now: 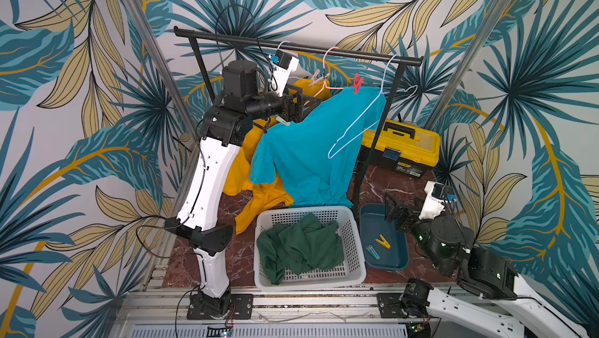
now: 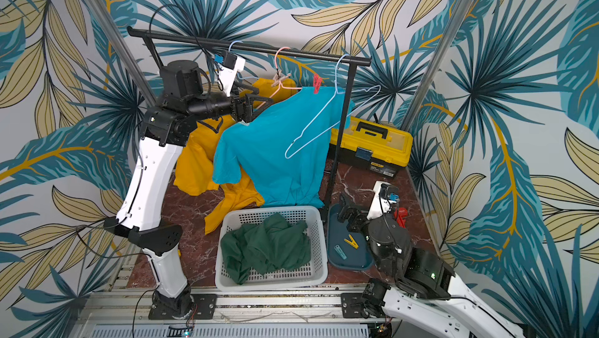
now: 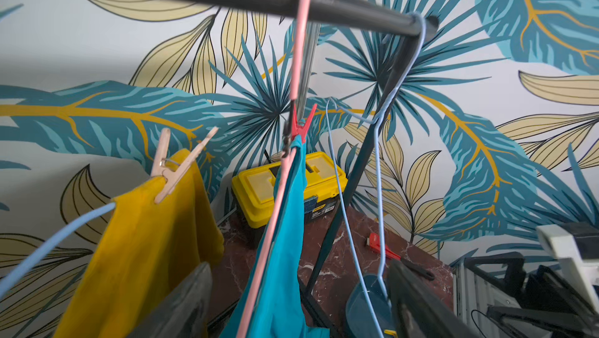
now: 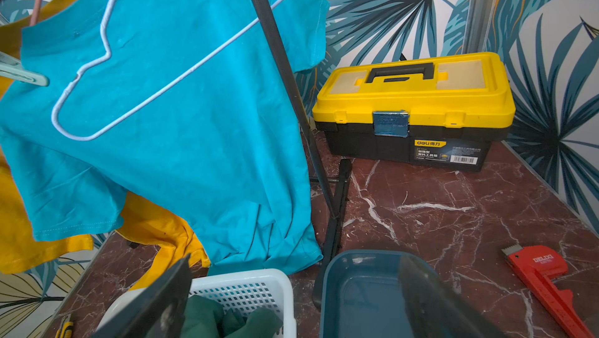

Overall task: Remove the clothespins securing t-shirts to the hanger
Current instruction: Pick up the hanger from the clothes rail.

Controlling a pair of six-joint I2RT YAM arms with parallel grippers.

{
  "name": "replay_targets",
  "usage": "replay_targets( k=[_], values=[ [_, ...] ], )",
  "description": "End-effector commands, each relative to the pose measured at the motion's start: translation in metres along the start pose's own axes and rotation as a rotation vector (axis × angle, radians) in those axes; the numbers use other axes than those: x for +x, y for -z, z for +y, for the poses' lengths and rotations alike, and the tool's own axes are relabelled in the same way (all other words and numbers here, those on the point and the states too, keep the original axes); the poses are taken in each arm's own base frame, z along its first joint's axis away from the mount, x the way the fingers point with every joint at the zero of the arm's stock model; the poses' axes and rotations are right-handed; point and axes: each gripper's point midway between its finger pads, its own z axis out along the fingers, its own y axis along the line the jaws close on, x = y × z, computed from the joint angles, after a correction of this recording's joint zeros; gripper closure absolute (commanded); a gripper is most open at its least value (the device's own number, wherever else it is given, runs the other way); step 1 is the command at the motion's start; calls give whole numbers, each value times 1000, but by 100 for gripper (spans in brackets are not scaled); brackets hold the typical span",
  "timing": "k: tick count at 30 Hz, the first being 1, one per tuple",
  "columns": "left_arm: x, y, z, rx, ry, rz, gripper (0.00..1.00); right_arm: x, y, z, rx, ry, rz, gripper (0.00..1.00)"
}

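Three clothespins left clipped, two seen already off.

- Left gripper (image 1: 308,98): raised beside turquoise t-shirt (image 1: 301,155), jaws apart, empty.
- Mint clothespin (image 1: 284,121): just below, on that shirt's shoulder.
- Tan clothespin (image 1: 319,77): on yellow t-shirt (image 1: 241,171).
- Red clothespin (image 1: 357,83): on turquoise collar.
- Green t-shirt (image 1: 301,245): loose in white basket (image 1: 355,239).
- Yellow clothespin (image 1: 383,241), teal clothespin (image 1: 372,252): in blue tray (image 1: 397,255).
- Right gripper (image 1: 393,206): over tray, spread, empty.
- Sixth clothespin: not found.

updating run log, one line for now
left gripper open at turquoise shirt; right gripper open over tray; clipped: tan clothespin, red clothespin, mint clothespin; in tray: yellow clothespin, teal clothespin
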Motion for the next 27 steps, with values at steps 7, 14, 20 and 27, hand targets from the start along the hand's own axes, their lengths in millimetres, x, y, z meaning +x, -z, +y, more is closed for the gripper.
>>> replay_targets(
  k=[7, 14, 20, 27],
  values=[
    [14, -18, 23, -47, -39, 30, 21, 12, 7, -15, 9, -42, 29, 1],
    [20, -31, 15, 8, -31, 37, 48, 13, 10, -21, 16, -48, 16, 1],
    [16, -32, 8, 12, -52, 26, 70, 12, 10, -22, 19, -42, 10, 1],
    [4, -25, 1, 20, -71, -12, 90, 15, 6, -18, 15, -37, 20, 0]
  ],
)
